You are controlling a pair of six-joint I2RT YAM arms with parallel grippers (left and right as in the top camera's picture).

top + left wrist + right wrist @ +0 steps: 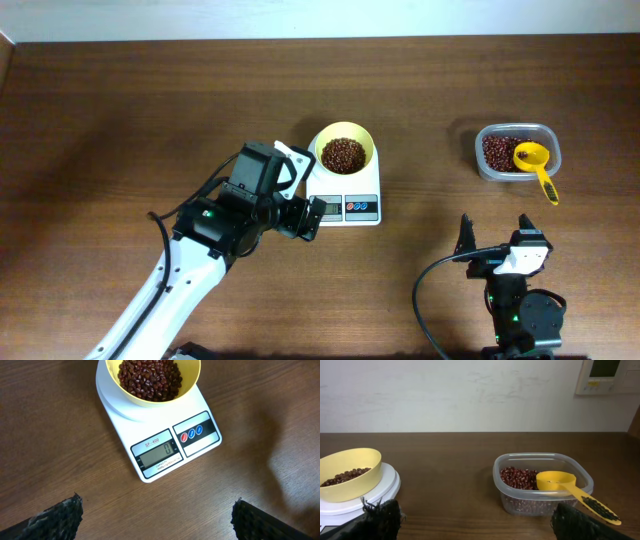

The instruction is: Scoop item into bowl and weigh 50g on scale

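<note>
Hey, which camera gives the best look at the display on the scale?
The left wrist view: the display faces the camera up close and reads zero. The overhead view shows the whole scale, but its display is too small to read. The right wrist view shows only the platform edge under the bowl, no display.

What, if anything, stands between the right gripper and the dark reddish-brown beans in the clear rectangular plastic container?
Nothing visible. Only bare brown wooden table lies between the open right gripper and the clear rectangular plastic container. The yellow long-handled scoop rests on the dark reddish-brown beans, its handle over the near rim.
</note>
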